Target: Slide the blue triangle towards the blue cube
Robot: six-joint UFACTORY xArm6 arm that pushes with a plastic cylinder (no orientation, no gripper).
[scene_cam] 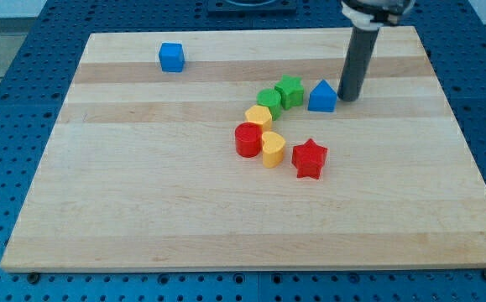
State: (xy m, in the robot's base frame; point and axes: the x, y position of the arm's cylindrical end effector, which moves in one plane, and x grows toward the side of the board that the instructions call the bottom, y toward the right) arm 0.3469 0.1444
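In the camera view you have my tip (pixel 348 98) standing just to the view's right of the blue triangle (pixel 322 97), close enough that it may be touching, though you can't quite tell. There is no gripper to open or close, only the bare rod. The blue cube (pixel 171 57) sits well apart, near the view's top left. The triangle looks small, light and rigid, so it should slide easily on the wooden board (pixel 142 210) and may twist if struck off-centre; press squarely on its right face. Mind the green star (pixel 290 91) and a second green block (pixel 269 100) just beside it on the left.
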